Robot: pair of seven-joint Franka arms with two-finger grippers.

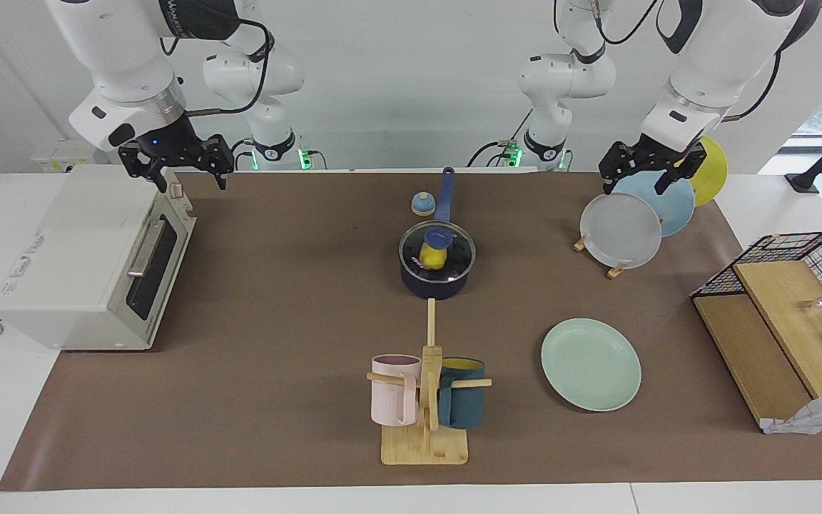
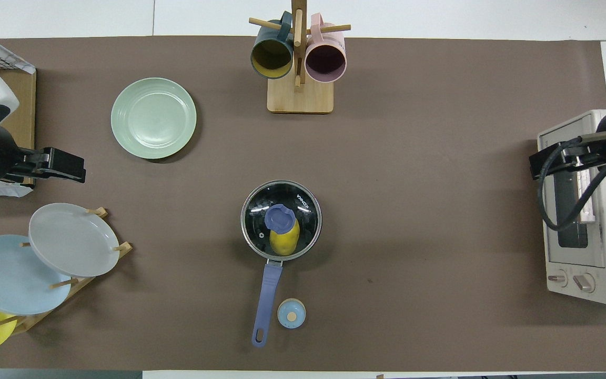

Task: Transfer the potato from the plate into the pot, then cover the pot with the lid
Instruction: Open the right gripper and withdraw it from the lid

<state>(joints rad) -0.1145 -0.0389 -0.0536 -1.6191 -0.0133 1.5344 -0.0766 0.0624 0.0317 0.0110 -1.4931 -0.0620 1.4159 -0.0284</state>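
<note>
The dark navy pot (image 1: 434, 285) stands mid-table, its long blue handle toward the robots. The glass lid (image 1: 455, 251) with its blue knob sits on the pot. The yellow potato (image 1: 432, 258) lies inside and shows through the glass. In the overhead view the pot (image 2: 269, 295), lid (image 2: 305, 210) and potato (image 2: 283, 242) show the same. The mint-green plate (image 1: 591, 364) (image 2: 153, 118) is bare, farther from the robots, toward the left arm's end. My left gripper (image 1: 633, 187) (image 2: 74, 169) hangs open over the plate rack. My right gripper (image 1: 193, 178) (image 2: 537, 163) hangs open over the toaster oven.
A toaster oven (image 1: 90, 257) stands at the right arm's end. A rack of upright plates (image 1: 621, 228) and a wire basket with boards (image 1: 782, 314) stand at the left arm's end. A mug tree (image 1: 425, 400) stands farther out than the pot. A small blue bell (image 1: 422, 204) sits beside the handle.
</note>
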